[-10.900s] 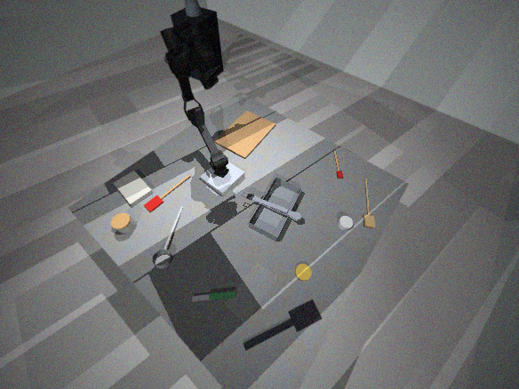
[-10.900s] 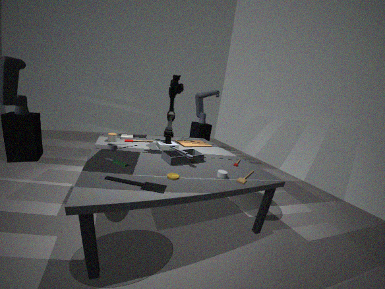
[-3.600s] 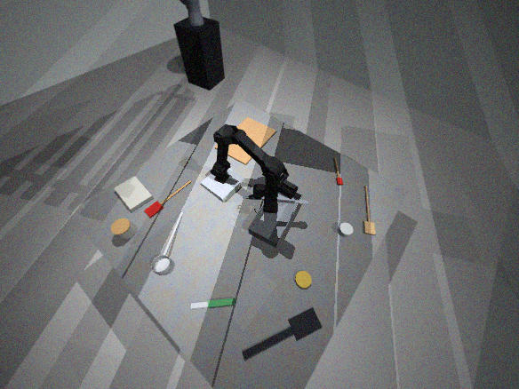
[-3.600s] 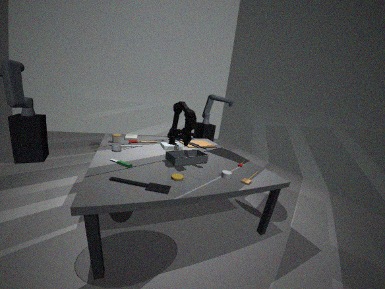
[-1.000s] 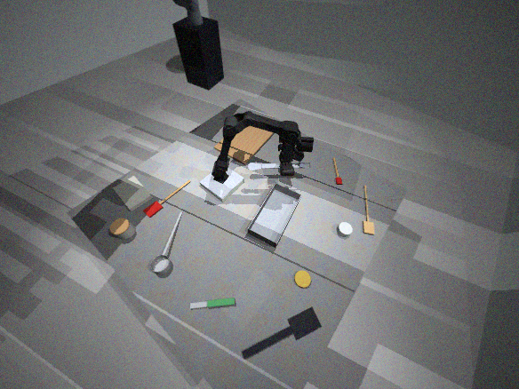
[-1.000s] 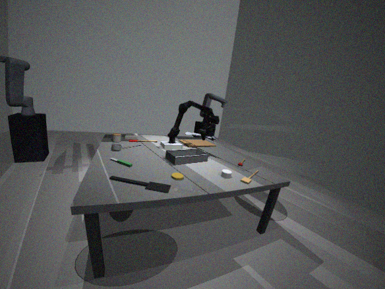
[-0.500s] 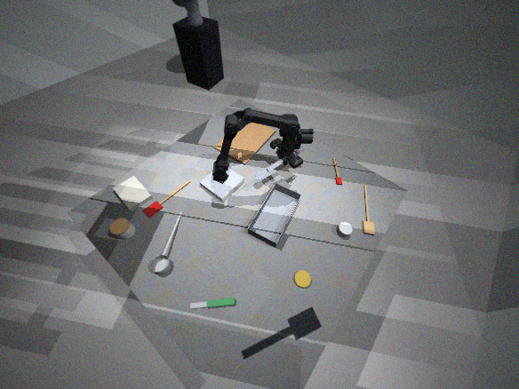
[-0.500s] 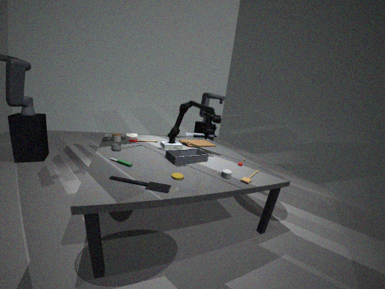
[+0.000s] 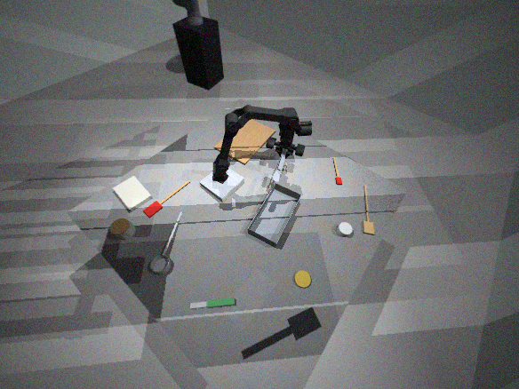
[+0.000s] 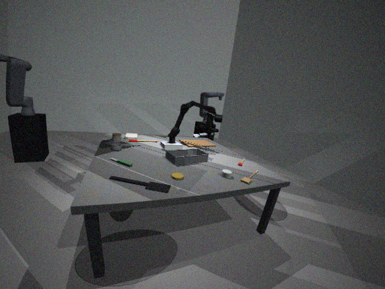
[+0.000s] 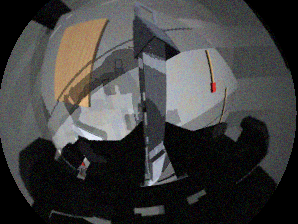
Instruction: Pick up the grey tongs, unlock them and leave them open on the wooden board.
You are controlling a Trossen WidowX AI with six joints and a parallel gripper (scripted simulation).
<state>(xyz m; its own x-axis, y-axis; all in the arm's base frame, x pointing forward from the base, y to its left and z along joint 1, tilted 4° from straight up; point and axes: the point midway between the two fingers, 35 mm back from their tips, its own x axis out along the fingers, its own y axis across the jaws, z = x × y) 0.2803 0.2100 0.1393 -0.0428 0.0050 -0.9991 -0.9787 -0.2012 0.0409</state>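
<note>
A green-handled knife (image 9: 221, 303) (image 10: 124, 162) lies (rather neatly) flat.

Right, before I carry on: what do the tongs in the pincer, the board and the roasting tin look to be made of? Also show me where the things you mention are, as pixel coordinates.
Tongs (image 9: 279, 168) (image 11: 154, 100): probably smooth metal, grey with bright reflective patches.
Board (image 9: 255, 133) (image 10: 199, 143) (image 11: 80, 55): seemingly matt wood, tan with faint grain streaks.
Roasting tin (image 9: 263, 236) (image 10: 178, 161): likely thin sheet metal, dull grey walls; coating unclear.
</note>
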